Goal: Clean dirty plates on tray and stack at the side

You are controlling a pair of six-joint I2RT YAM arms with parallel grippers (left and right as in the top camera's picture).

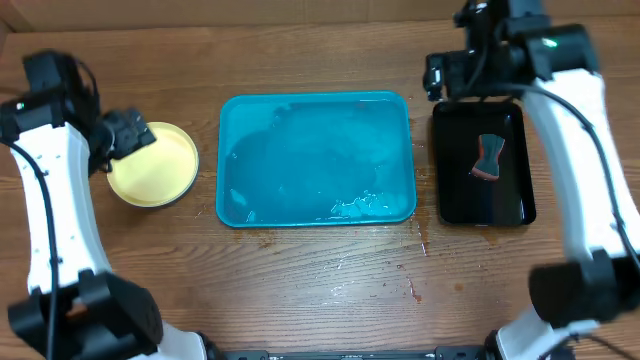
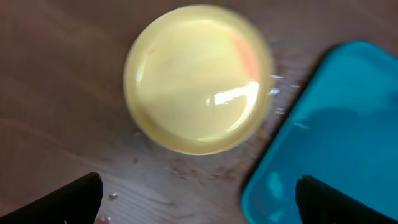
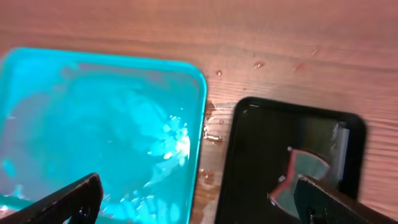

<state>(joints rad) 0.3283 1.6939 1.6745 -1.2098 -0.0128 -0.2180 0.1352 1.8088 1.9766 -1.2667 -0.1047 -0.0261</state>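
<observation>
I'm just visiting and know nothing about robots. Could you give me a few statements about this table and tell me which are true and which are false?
1. The large turquoise rectangular plastic tray holds no plates. True.
2. The pale yellow round plastic plate sits in the narrow black plastic tray. False: it rests on the wooden table, on the robot's left of the turquoise tray.
3. A small red-and-dark sponge lies in the black tray. True.
4. The right end effector is clamped on the sponge. False: it is open and holds nothing.
5. The left end effector is open, close to the yellow plate. True.
</observation>
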